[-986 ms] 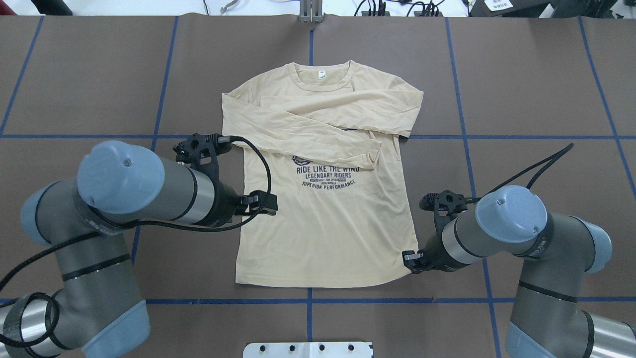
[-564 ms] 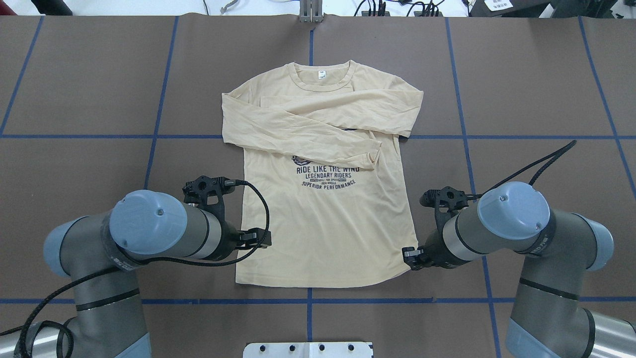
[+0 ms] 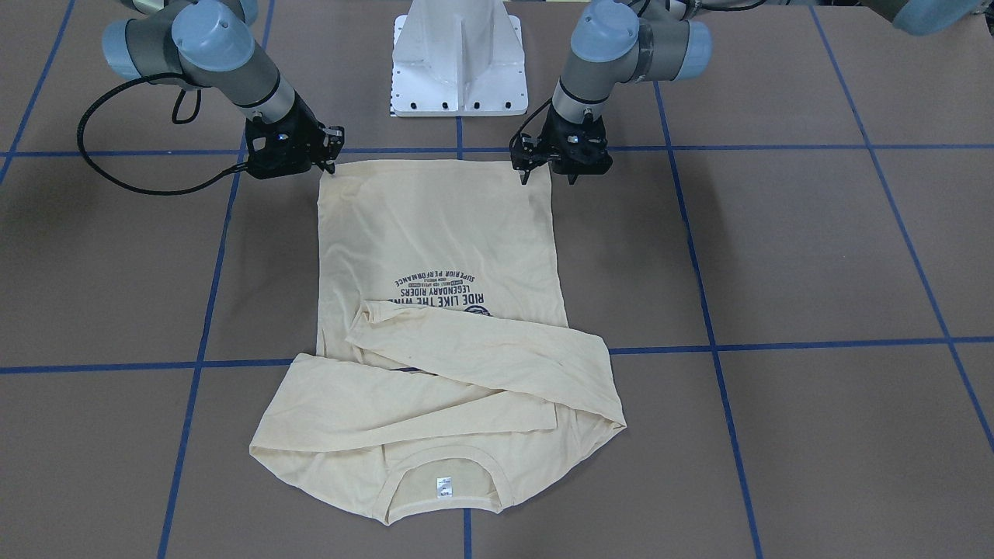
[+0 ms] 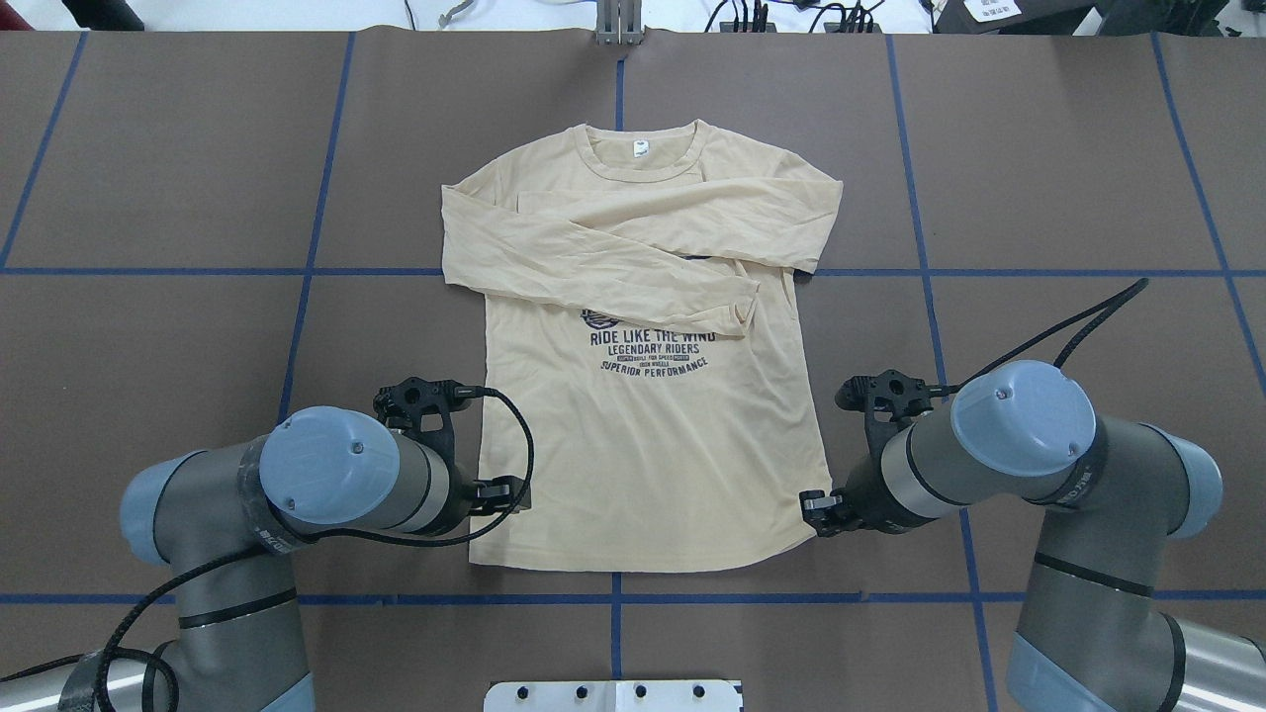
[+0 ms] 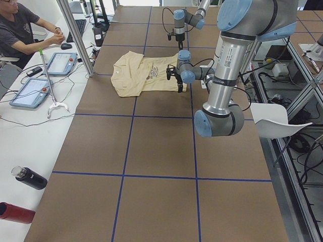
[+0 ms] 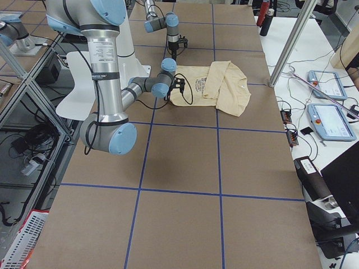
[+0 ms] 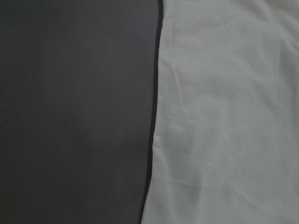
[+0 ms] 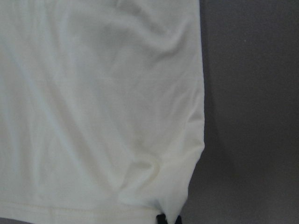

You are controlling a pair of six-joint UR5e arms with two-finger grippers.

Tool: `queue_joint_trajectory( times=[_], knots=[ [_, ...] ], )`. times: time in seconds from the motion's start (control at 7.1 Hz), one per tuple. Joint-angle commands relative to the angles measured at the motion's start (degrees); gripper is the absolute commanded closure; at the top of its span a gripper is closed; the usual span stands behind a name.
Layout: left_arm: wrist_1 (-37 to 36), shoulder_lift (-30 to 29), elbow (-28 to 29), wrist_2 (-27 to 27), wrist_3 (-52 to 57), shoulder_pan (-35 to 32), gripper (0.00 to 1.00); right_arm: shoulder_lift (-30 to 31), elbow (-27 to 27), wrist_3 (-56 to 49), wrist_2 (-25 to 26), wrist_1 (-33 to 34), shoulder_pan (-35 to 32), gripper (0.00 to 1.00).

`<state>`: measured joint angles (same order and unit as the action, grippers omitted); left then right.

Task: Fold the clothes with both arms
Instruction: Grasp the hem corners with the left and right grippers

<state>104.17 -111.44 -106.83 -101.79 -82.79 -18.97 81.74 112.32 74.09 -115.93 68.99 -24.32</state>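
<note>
- At the middle of the brown table (image 4: 1039, 198), your pale cream long-sleeved T-shirt (image 4: 643, 465) lies flat and front up. Its neck points away from the robot and its hem lies nearest the robot.
- Both sleeves (image 4: 593, 262) are folded across the chest, one over the other. They cover the top of the navy print (image 4: 653, 351), and the lines "RIDE LIKE THE WIND" and "LEGENDARY RIDERS" read clearly below them.
- You can see the small white neck tag (image 4: 641, 148) inside the collar.
- Your right gripper (image 3: 329, 155) sits at the hem corner on the robot's right. In the right wrist view its fingertips (image 8: 161, 217) are close together, with the puckered corner of fabric drawn in between them.
- Your left gripper (image 3: 548, 175) is low over the opposite hem corner with its fingers apart. One finger is over the fabric and the other is over the table just beside the side edge. You cannot tell whether they touch the cloth.
- Blue tape lines cross the table in a grid, and the white pedestal base (image 3: 458, 70) stands just behind the hem.
- On the white side bench a black bottle (image 5: 30, 178) and a red bottle (image 5: 15, 213) stand upright. Their contents cannot be seen.
</note>
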Motion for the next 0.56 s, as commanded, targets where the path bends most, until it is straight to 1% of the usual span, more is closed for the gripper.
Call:
queue_joint_trajectory(
  times=[0.0,0.28,0.42],
  knots=[
    [-2.8,-0.6,0.0,0.0,-0.1,1.5,0.12,0.0,0.0,0.0,0.0,0.0,-0.2,1.00],
    [-3.2,-0.6,0.0,0.0,-0.1,2.6,0.13,0.0,-0.1,-0.1,0.0,0.0,-0.3,1.00],
    [-3.3,-0.6,0.0,0.0,-0.1,2.7,0.17,0.1,-0.1,-0.1,-0.1,0.0,-0.6,1.00]
  ],
)
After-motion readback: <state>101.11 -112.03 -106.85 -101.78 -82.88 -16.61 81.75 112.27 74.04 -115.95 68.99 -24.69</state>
